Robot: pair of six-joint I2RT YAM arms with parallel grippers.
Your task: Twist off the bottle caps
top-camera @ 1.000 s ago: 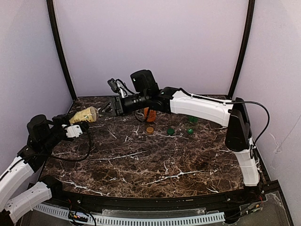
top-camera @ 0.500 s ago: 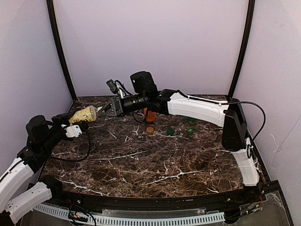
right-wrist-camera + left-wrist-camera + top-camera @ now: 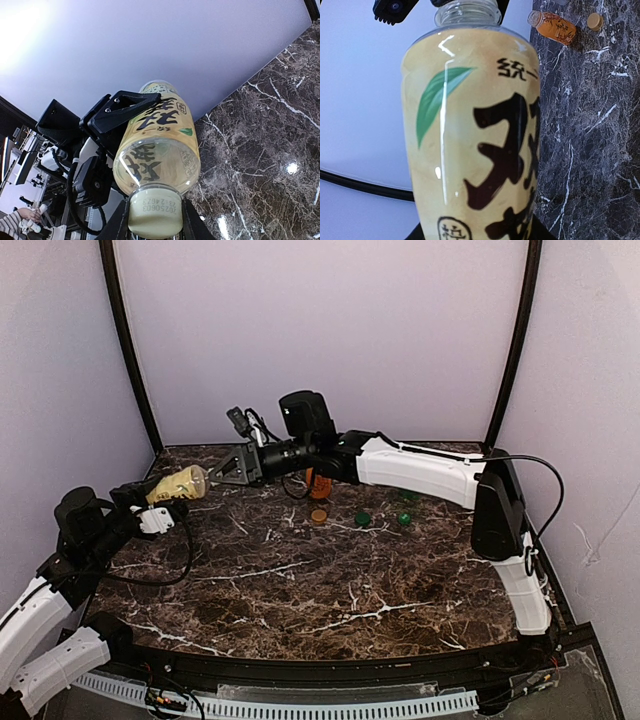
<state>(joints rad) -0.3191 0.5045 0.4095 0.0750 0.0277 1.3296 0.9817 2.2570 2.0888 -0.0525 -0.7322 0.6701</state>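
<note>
Cap count is four. I see one pale yellow cap (image 3: pixel 154 216), stamped 20250603, screwed on the tan bottle (image 3: pixel 470 135) at 10 o'clock over the table (image 3: pixel 300 590). The label reads 统一. The right gripper (image 3: pixel 213 475) is closed on that cap, with a finger against each side. The left gripper (image 3: pixel 165 495) clamps the bottle body and holds it nearly level, off the table. Loose at 1 o'clock are one tan-gold cap (image 3: pixel 318 514), one dark green cap (image 3: pixel 362 518) and one bright green cap (image 3: pixel 403 518). One uncapped orange bottle (image 3: pixel 318 483) stands upright at 12 o'clock.
</note>
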